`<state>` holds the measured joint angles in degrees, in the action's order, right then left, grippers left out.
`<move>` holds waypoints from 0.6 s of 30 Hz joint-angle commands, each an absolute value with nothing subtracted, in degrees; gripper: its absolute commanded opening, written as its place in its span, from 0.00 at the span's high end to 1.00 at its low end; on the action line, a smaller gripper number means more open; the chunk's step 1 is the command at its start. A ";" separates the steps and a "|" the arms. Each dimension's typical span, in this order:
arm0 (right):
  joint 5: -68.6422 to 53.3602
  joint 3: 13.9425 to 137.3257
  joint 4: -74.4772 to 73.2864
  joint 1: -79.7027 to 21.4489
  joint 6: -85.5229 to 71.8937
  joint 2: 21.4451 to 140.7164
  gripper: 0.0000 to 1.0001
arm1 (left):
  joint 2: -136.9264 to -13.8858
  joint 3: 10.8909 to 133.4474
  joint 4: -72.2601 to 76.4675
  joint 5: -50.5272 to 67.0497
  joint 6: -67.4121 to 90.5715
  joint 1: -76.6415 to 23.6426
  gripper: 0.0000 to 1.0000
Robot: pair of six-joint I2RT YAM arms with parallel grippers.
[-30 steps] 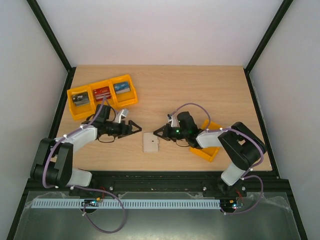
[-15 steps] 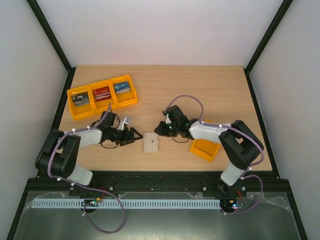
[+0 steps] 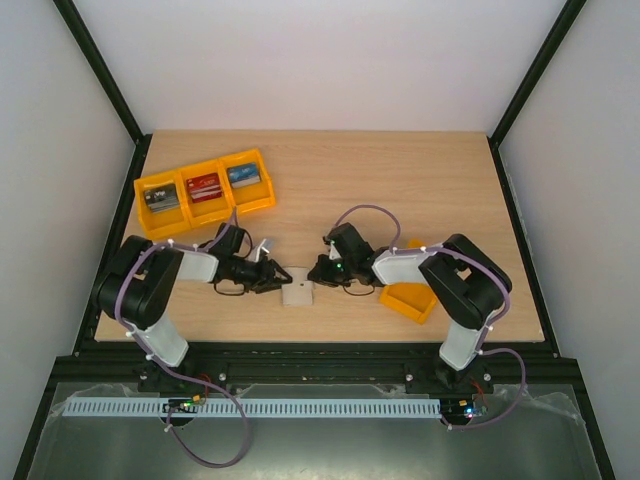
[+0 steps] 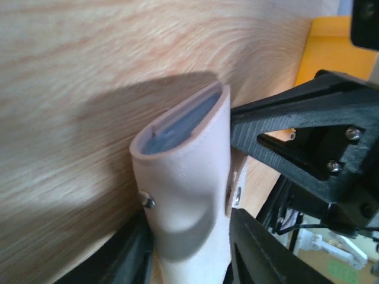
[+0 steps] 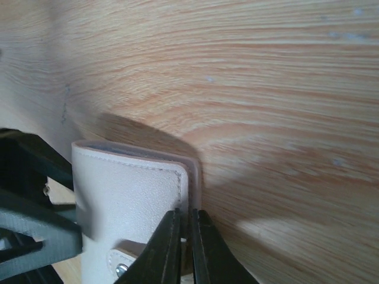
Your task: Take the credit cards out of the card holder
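Two grippers hold the holder (image 3: 298,294), just 6 o'clock of the table's (image 3: 420,180) centre. The left gripper (image 3: 278,281), from 9 o'clock, clasps its sides, jaws half spread. The right gripper (image 3: 318,274), from 3 o'clock, pinches one edge, jaws almost closed. The holder's long axis looks 9-to-3, its sleeve mouth (image 4: 180,121) pointing toward the left wrist.

counter (image 3: 400,180): pale wood-grain board with a dark rail along its left and right edges
10 o'clock: row of three joined orange-yellow bins (image 3: 158,230), slightly askew, near the left edge
7 o'clock, close to centre: small cream-white card holder (image 3: 298,293); whether it lies flat on the wood cannot be told
4 o'clock: single orange-yellow bin (image 3: 405,312), turned at an angle, well apart from the row
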<state>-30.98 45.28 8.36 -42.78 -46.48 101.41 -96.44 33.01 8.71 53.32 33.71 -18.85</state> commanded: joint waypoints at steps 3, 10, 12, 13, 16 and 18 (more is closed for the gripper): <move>-32.81 45.85 9.46 -43.18 -45.59 102.96 0.93 | -97.29 32.77 7.33 51.86 33.90 -20.79 0.91; -16.28 54.90 -8.04 -42.58 -34.52 94.05 0.74 | -94.32 47.01 -10.42 46.62 22.69 -19.48 0.98; -8.93 58.93 -12.64 -44.37 -30.64 92.77 0.68 | -92.96 52.93 -18.06 42.36 16.78 -19.49 0.98; -7.96 60.42 -13.65 -45.45 -29.24 92.44 0.67 | -92.26 54.95 -20.90 40.57 15.31 -19.43 0.98; -12.32 62.63 -11.98 -46.69 -28.84 91.90 0.65 | -90.01 58.29 -25.47 38.72 13.30 -19.27 0.98; -13.87 62.93 -10.00 -46.72 -30.43 92.07 0.65 | -88.46 58.70 -26.20 38.82 13.62 -19.29 0.98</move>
